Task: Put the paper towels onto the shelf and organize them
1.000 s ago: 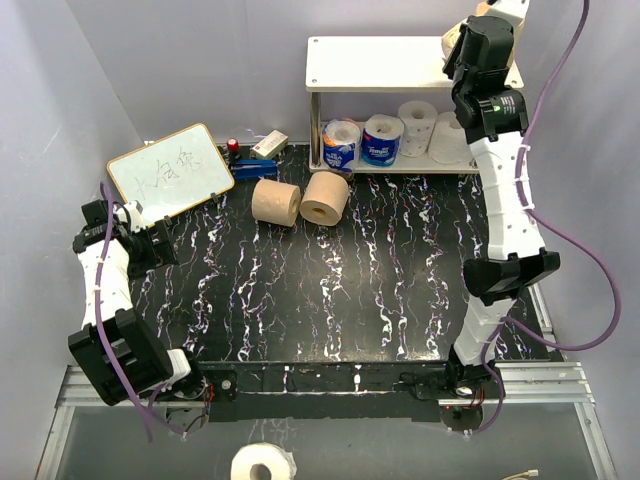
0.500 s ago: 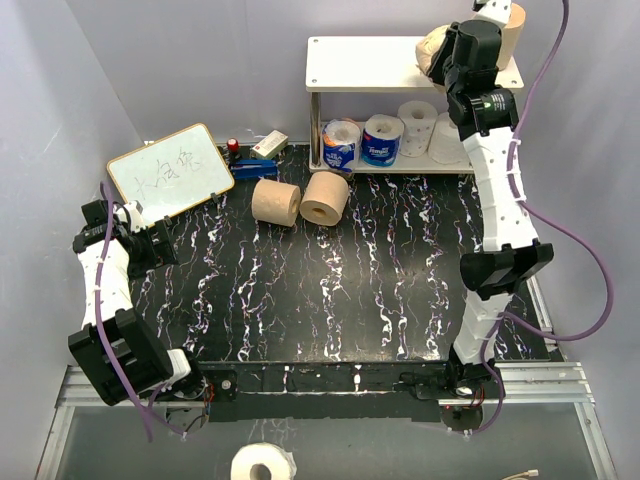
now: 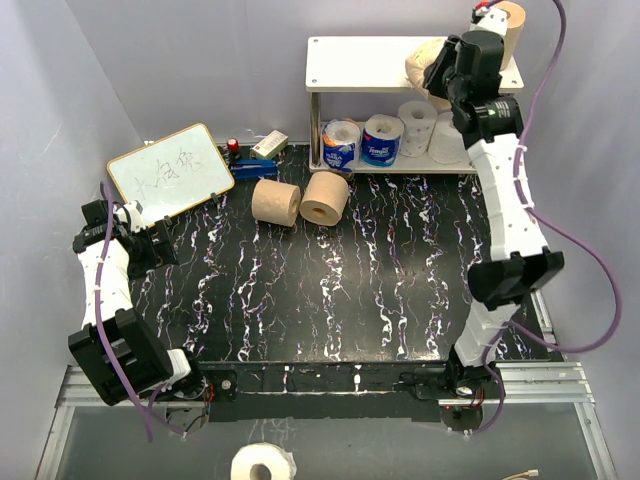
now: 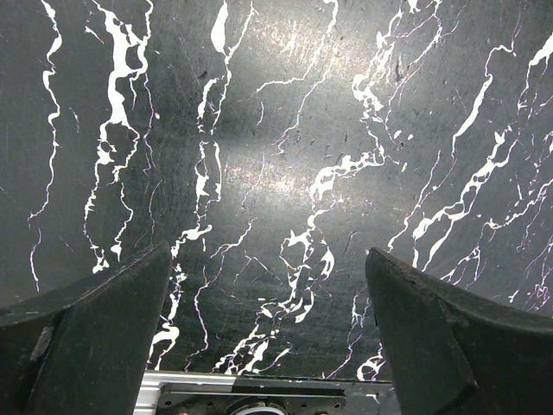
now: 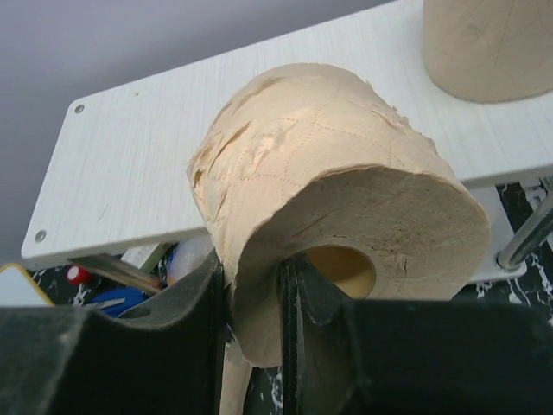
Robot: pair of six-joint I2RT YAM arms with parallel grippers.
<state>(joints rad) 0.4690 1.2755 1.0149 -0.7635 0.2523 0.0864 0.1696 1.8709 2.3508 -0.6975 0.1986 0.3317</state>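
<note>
My right gripper (image 5: pixel 255 298) is shut on a tan paper towel roll (image 5: pixel 328 181), one finger inside its hollow core and one outside its wall. It holds the roll (image 3: pixel 422 66) over the right part of the shelf's cream top board (image 3: pixel 365 62). Another tan roll (image 3: pixel 510 20) stands upright at the board's back right corner (image 5: pixel 488 43). Two tan rolls (image 3: pixel 276 202) (image 3: pixel 325 197) lie on the table in front of the shelf. On the grey lower board sit two blue-wrapped rolls (image 3: pixel 341 143) (image 3: pixel 382 139) and two white rolls (image 3: pixel 417 127) (image 3: pixel 450 140). My left gripper (image 4: pixel 268 285) is open and empty over the black marbled table.
A white writing board with a wooden frame (image 3: pixel 170 170) leans at the back left. Small items (image 3: pixel 262 148) lie between it and the shelf. Grey walls close in the back and sides. A white roll (image 3: pixel 262 464) lies on the floor below the table's near edge.
My right gripper has carried the tan roll leftward over the shelf's top board. The upright tan roll behind it has come further into view. The left arm has not moved.
</note>
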